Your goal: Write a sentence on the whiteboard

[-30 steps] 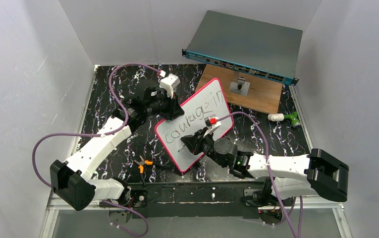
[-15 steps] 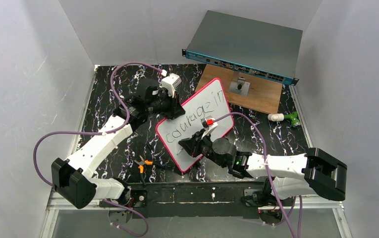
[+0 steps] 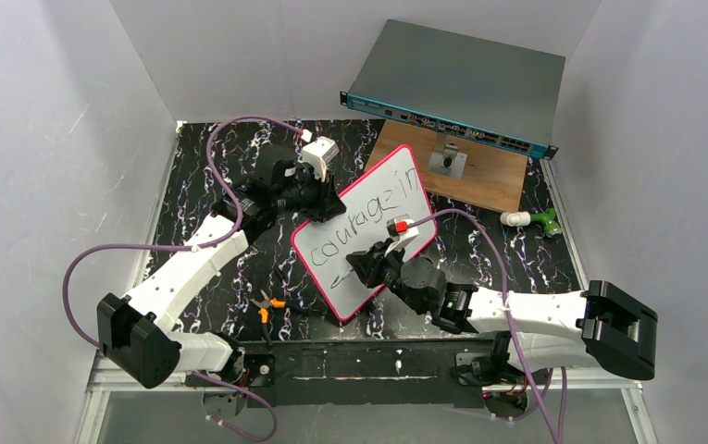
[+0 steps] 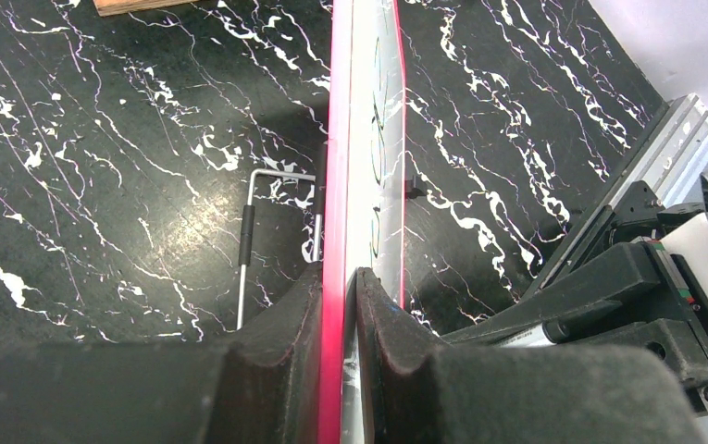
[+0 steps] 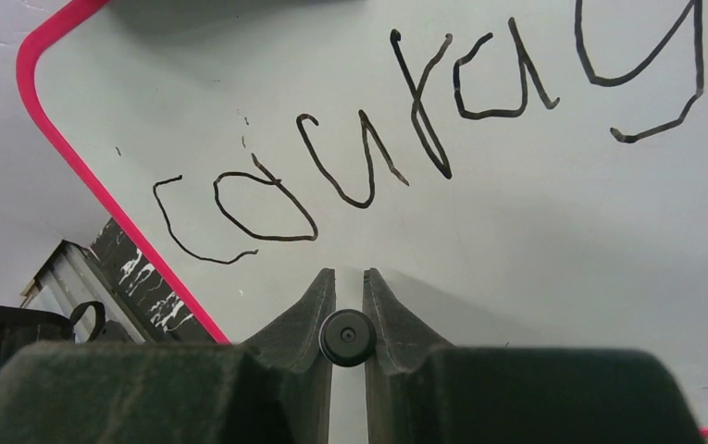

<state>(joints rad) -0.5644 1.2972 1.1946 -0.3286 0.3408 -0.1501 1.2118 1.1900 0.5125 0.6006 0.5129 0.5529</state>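
Observation:
The whiteboard (image 3: 389, 176), white with a pink-red frame, stands tilted at mid-table. My left gripper (image 3: 327, 208) is shut on its left edge; the left wrist view shows the board (image 4: 368, 139) edge-on between the closed pads, gripper (image 4: 339, 277). The sentence (image 3: 368, 222) reads "courage in" in one slanted black line. My right gripper (image 5: 349, 275) is shut on a black marker (image 5: 344, 338), seen end-on and pointing at the bare board (image 5: 516, 231) just below "coura" (image 5: 368, 157). In the top view that gripper (image 3: 368, 264) hovers over the board's lower half.
A grey-teal network switch box (image 3: 461, 88) leans at the back right over a wooden board (image 3: 493, 185) carrying a metal bracket (image 3: 447, 162). A green-and-white object (image 3: 535, 220) lies at the right, orange-handled pliers (image 3: 267, 305) near the front, a bent metal rod (image 4: 246, 240) behind the whiteboard.
My right gripper with the marker slid left along the board's lower part, then came back to the right. The left gripper shifted slightly with the board still in it.

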